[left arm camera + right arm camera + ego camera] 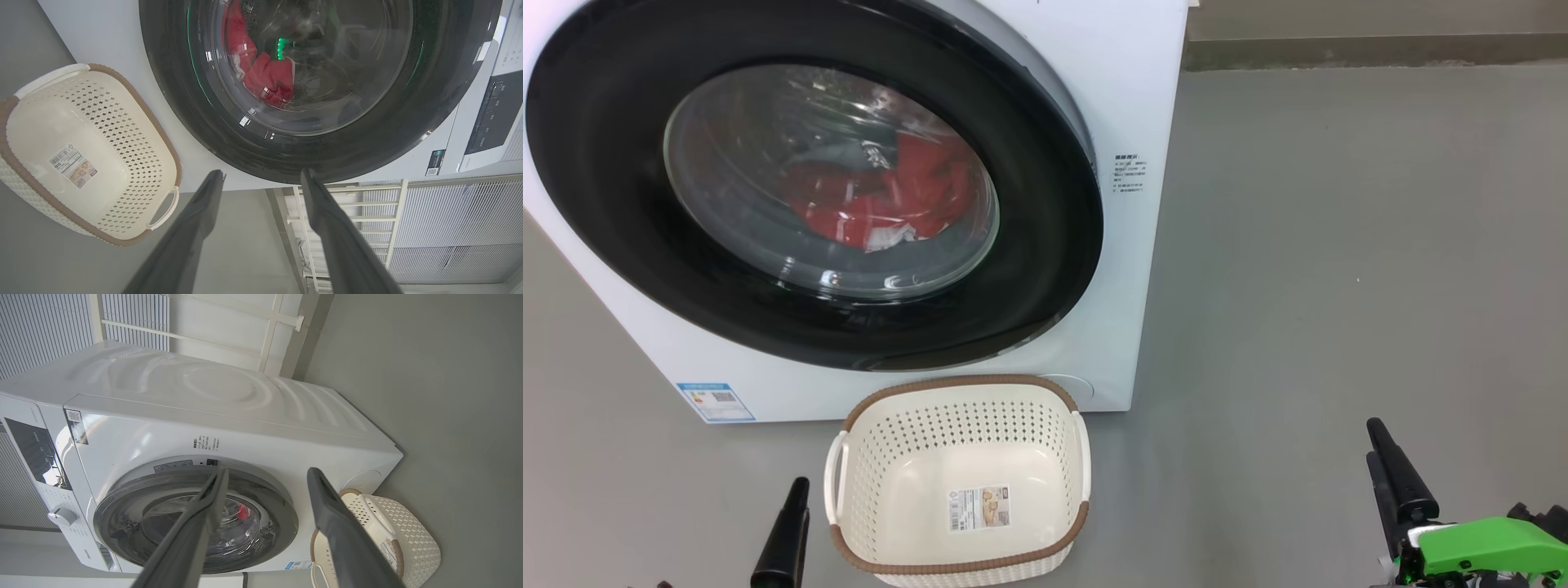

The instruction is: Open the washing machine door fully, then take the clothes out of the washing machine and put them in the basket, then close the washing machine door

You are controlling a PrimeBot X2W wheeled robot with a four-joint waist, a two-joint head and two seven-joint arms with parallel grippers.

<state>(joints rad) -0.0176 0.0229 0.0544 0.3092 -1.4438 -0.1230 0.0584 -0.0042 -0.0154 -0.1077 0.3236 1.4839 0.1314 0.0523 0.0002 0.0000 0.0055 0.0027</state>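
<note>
Jaws, left: the left gripper [262,173] has its two long dark fingers spread wide with nothing between them, pointing toward the door's black rim.
Jaws, right: the right gripper [268,472] is likewise spread and empty, facing the machine front from well back.
Door: the washing machine door [1045,245] lies flush against the front and is judged closed. It has a wide glossy black ring around a bulging clear glass bowl that carries reflections.
Clothes: the clothes [882,200] are soft bright red fabric with a white patch, crumpled low in the drum behind the glass.
Machine: the washing machine [1127,98] is a smooth white box with small print beside the door and a blue sticker [716,401] at a lower corner.
Basket: the basket [960,382] stands on the floor [1339,245] just before the machine, under the door. It is probably set there for a short carry. It is cream perforated plastic with a brown woven-look rim and loop handles, holding nothing but a paper label [978,508].
Stage: judged at the start, with the door not yet opened.
</note>
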